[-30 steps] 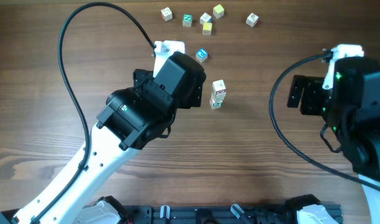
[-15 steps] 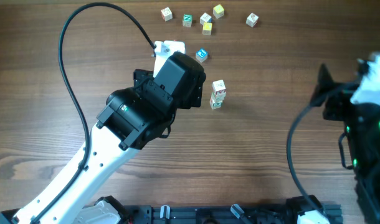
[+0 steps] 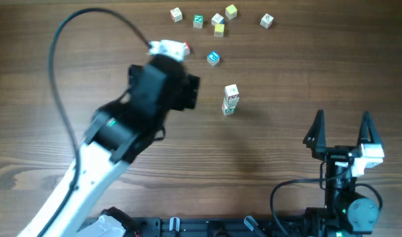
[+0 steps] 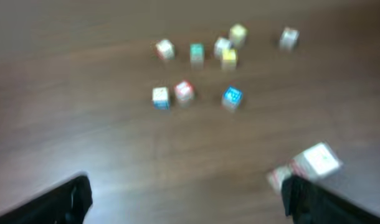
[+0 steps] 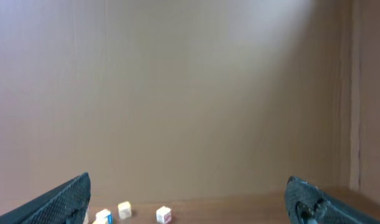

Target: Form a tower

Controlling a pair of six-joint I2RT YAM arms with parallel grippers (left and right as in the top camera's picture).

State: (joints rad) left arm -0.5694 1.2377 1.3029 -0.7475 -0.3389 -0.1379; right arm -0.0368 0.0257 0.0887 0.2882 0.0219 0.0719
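I find left tool (image 4: 185,190) and right tool (image 3: 341,130) jaws apart; tower (image 3: 230,99) stands ahead-right of left tool, untouched.

surface: wooden table (image 3: 287,79) | on it: tower (image 3: 230,99), loose letter cubes (image 3: 198,21)

Brown table (image 3: 280,99) with streaky wood grain; the tower (image 3: 230,99) is white, marked red and green. Then a blue-faced cube (image 3: 213,58), a green-faced cube (image 3: 198,20), a yellow cube (image 3: 231,10). The left arm (image 3: 122,125) is black over white
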